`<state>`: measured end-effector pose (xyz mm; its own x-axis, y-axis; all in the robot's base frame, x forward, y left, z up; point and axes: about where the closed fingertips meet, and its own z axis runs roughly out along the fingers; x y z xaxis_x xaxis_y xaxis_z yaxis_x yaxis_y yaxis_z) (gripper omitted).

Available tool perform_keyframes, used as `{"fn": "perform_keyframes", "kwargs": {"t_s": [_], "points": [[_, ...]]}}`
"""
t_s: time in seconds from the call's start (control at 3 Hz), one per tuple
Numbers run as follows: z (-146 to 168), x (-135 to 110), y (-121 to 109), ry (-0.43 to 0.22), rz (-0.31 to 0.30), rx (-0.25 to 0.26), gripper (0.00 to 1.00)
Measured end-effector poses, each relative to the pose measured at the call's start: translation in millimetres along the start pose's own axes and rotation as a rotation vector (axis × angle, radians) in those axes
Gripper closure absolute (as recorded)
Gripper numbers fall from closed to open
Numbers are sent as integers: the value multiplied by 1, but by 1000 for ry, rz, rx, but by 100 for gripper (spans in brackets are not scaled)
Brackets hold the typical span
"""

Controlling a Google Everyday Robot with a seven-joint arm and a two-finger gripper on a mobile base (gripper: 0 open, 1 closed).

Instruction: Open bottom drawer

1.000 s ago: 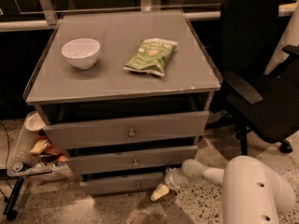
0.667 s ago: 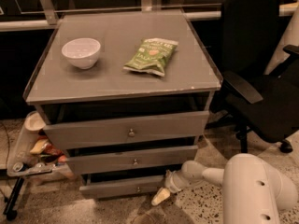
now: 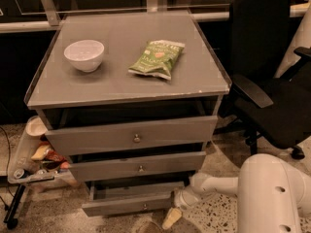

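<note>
Camera view of a grey cabinet (image 3: pixel 73 89) with three drawers, seen from above and in front. The gripper (image 3: pixel 171 218) sits low near the floor, at the end of the white arm (image 3: pixel 214 185) that reaches in from the lower right of the picture. We see only a pale tip there, and the gripper is wide apart, but we cannot tell whether it touches anything.

The bottom drawer (image 3: pixel 116 207) lies just beside the gripper, on its picture-left side, at about the same height. Its slim front stands out further than the two fronts above it, and a strip of its grey tray shows behind the front. Its small knob (image 3: pixel 145 207) sits near the gripper, apart from it.

Above the gripper come the middle drawer (image 3: pixel 138 167) and then the top drawer (image 3: pixel 131 136). Higher still, on the cabinet top, we find a white bowl (image 3: pixel 84 55) and a green snack bag (image 3: pixel 156 58), well apart from the gripper. A black office chair (image 3: pixel 272 81) stands up and to the picture-right of the gripper.
</note>
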<state>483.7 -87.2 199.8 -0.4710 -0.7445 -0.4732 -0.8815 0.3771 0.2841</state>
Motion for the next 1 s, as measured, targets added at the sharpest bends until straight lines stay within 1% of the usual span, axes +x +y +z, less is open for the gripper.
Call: {"fn": "perform_keyframes", "kwargs": {"t_s": [0.33,0.67,1.0], "points": [[-2,16,34,42,-13,-56,0],[-2,16,34,42,-13,-56,0],[3,19,40,49,-23,-71,0]]}}
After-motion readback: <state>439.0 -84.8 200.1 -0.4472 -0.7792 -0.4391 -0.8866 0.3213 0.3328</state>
